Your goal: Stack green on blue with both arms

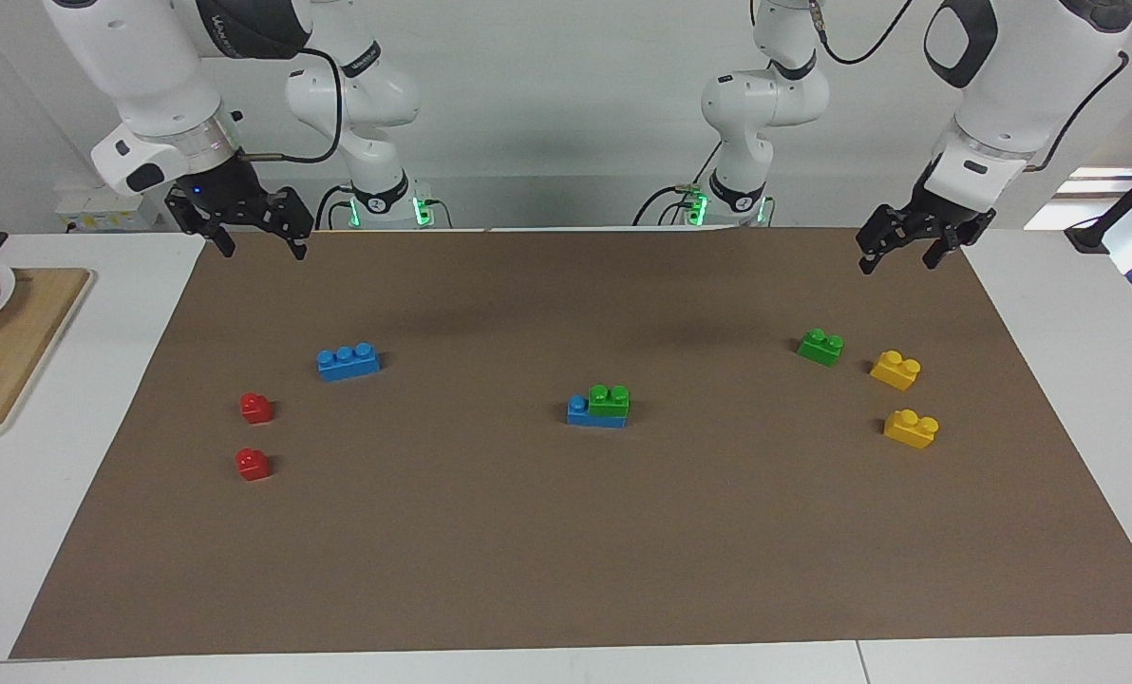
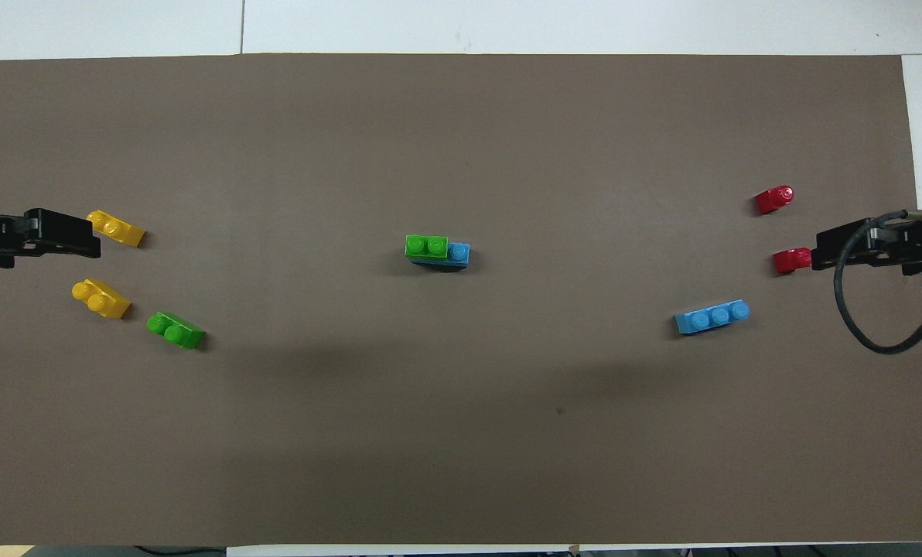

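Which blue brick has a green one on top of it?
The blue brick in the middle of the mat carries a green brick. The other blue brick, nearer the red bricks, has bare studs.

A green two-stud brick sits on a blue brick; the loose three-stud brick is blue; single-stud bricks red; two two-stud bricks yellow; mat plain brown; surface white.

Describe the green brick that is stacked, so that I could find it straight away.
Start at the brown mat and go to its middle, where a long blue brick lies by itself. The green brick sits on top of it, leaving one blue stud bare. The other green brick lies flat on the mat beside two yellow bricks.
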